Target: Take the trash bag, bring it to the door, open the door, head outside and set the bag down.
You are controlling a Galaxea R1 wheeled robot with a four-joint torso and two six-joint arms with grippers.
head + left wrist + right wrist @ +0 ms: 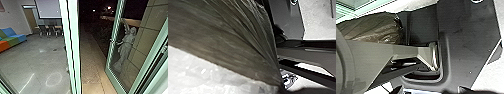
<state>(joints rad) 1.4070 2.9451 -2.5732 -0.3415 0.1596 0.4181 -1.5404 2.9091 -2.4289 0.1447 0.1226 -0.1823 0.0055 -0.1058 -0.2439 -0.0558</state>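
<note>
"Where's the trash bag [218,37] now?"

"Close by the left wrist, against or just beside the robot's dark plate [468,37]; I can't tell whether they touch. Its plastic draws into long, tight folds that run together at one end."

"Why like that?"

"I'd guess it hangs by its gathered neck, so the weight pulls the pleats straight. That would fit the left tool carrying it, but I can't tell how the tool is set."

"And the right tool?"

"Can't tell either, wide or narrow. A free one would make sense for working the door [116,22]."

"Is that open?"

"It looks swung outward — there's bare paving [93,65] between its edge and the green post [72,47]. The indoor floor [37,65] lies across the post, so the robot seems right at the threshold."

"Any worry?"

"The bag looks bulky. Carried close, it's less likely to snag on the frame — thin plastic could tear there."
</note>
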